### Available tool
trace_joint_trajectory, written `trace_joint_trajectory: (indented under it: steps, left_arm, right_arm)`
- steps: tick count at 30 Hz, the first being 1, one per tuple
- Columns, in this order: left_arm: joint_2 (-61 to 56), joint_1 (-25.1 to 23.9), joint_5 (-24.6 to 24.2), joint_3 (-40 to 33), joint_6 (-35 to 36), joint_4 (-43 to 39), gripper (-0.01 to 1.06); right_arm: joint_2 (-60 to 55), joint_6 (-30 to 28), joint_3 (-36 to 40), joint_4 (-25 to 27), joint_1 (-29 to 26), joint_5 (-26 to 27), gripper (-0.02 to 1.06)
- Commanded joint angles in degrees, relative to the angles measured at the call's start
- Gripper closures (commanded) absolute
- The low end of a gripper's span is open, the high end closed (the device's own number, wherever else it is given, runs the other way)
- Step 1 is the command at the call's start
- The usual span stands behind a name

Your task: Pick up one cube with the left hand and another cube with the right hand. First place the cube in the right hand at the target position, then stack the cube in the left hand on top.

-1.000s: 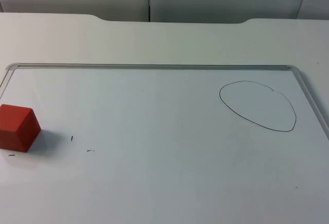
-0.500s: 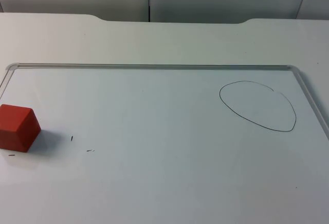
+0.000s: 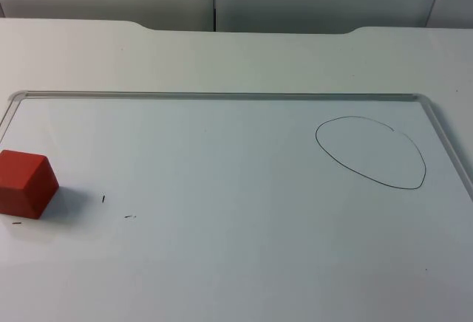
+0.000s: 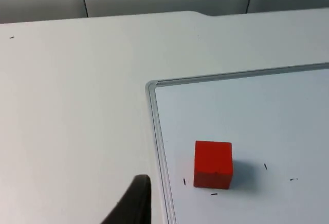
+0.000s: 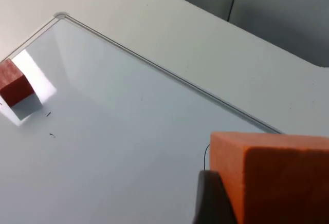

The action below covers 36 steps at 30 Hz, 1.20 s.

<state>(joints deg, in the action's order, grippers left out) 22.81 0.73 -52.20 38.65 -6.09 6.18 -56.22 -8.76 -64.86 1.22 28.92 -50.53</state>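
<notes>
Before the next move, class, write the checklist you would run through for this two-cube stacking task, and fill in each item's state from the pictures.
1. Right tool carries the plain orange cube: ok, the cube sits against its black fingertip.
2. Target, the black hand-drawn oval outline on the white glossy board, free of things: ok.
3. Small red cube lies flat and square on the board: ok, near its left edge.
4. Red cube picked up by the left tool: not ok, nothing touches it.
5. Left tool lined up over the red cube: not ok, it is off to the side, outside the board's frame.
</notes>
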Motion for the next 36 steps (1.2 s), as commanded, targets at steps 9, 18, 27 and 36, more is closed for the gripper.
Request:
trace_joint_trajectory:
  steps: [9, 18, 27, 36]
  left_arm:
    - [36.6, 0.0, 6.9, 8.5, -10.5, 8.7, 0.00]
    - [63.2, 0.2, 7.2, 16.7, -15.3, 10.7, 0.00]
    - [78.7, 0.4, 8.0, 20.8, -19.4, 11.6, 0.00]
    - [83.2, 1.8, 11.5, 20.6, -21.1, 11.6, 0.00]
  right_arm:
    - [0.4, -4.3, 0.2, 5.2, -0.4, 2.0, 1.05]
    - [0.4, -5.3, 0.2, 6.5, -0.4, 2.0, 1.05]
    - [0.4, -5.3, 0.2, 6.5, -0.4, 2.1, 1.05]
    - [0.4, -5.3, 0.2, 6.5, -0.4, 2.2, 1.05]
